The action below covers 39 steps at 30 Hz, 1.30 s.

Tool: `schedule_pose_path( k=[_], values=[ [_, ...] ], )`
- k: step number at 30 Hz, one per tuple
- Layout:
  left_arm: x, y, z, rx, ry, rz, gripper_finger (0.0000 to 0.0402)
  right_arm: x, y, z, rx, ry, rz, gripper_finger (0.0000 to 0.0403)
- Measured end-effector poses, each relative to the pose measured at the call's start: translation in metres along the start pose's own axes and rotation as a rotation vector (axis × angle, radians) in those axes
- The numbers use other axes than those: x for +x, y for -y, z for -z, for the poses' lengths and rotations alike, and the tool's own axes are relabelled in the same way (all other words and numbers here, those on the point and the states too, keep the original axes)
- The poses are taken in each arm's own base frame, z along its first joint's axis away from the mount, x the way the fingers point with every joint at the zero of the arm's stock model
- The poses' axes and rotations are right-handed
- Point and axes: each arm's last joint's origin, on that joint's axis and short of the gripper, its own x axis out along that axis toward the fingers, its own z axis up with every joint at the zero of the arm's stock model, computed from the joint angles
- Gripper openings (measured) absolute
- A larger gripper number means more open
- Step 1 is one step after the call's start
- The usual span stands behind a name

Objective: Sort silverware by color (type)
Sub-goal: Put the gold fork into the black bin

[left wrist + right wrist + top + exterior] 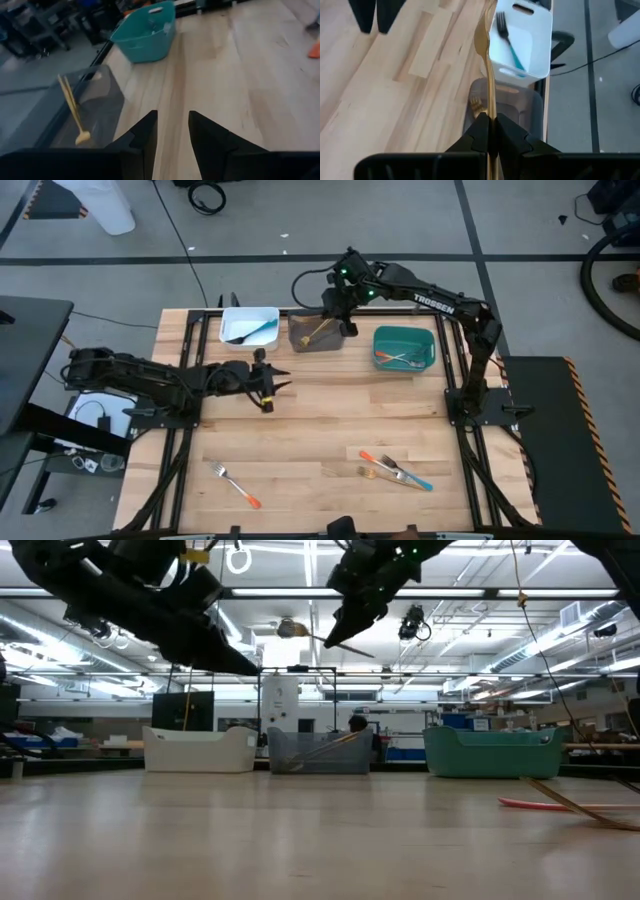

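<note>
Above the grey bin at the far side of the counter, the right claw is pinching a golden-tan utensil tight, held nearly level over the one already inside. A good drop means centring over the bin before letting go. The left claw is moving over the counter, fingers parted and holding nothing.
</note>
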Motion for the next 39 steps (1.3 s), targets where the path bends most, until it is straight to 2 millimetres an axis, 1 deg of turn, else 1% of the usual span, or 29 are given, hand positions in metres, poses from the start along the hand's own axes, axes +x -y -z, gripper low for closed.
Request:
schedule_pose_path(
  k=[4,7,11,15,18,20,24,26,30,34,36,39],
  values=[
    [0.002,-0.011,0.003,-0.103,-0.021,-0.083,0.0118,0.018,0.002,0.008,0.022,-0.033,-0.029,0.0028],
    [0.002,-0.016,0.004,-0.114,-0.032,-0.141,0.0118,0.03,0.003,0.014,0.049,-0.058,-0.057,0.0028],
    [0.002,-0.016,0.004,0.026,-0.042,-0.152,0.0118,0.042,0.003,0.02,0.11,-0.082,-0.094,0.0028],
    [0.001,-0.014,0.002,0.128,-0.05,-0.206,0.0124,0.046,0.002,0.022,0.16,-0.087,-0.107,0.0028],
    [0.0,-0.014,-0.001,0.197,-0.047,-0.256,0.014,0.047,0.002,0.022,0.178,-0.087,-0.118,0.0028],
    [0.0,-0.013,-0.004,0.21,-0.026,-0.272,0.0154,0.047,0.002,0.023,0.173,-0.091,-0.12,0.0028],
    [0.0,-0.014,-0.008,0.167,0.018,-0.269,0.0177,0.048,0.005,0.026,0.158,-0.095,-0.113,0.0028],
    [0.0,-0.014,-0.008,0.131,0.032,-0.249,0.0181,0.052,0.008,0.03,0.148,-0.099,-0.11,0.0028],
    [0.0,-0.013,-0.008,0.079,0.048,-0.22,0.0183,0.064,0.015,0.04,0.126,-0.124,-0.102,0.0028],
    [0.0,-0.015,-0.008,0.054,0.046,-0.229,0.0183,0.079,0.021,0.054,0.138,-0.158,-0.11,0.0028],
    [0.001,-0.017,-0.007,0.053,0.043,-0.237,0.0183,0.081,0.022,0.057,0.149,-0.165,-0.113,0.0028],
    [0.001,-0.022,-0.006,0.055,0.032,-0.259,0.0183,0.08,0.022,0.056,0.151,-0.162,-0.114,0.0028]
  ],
)
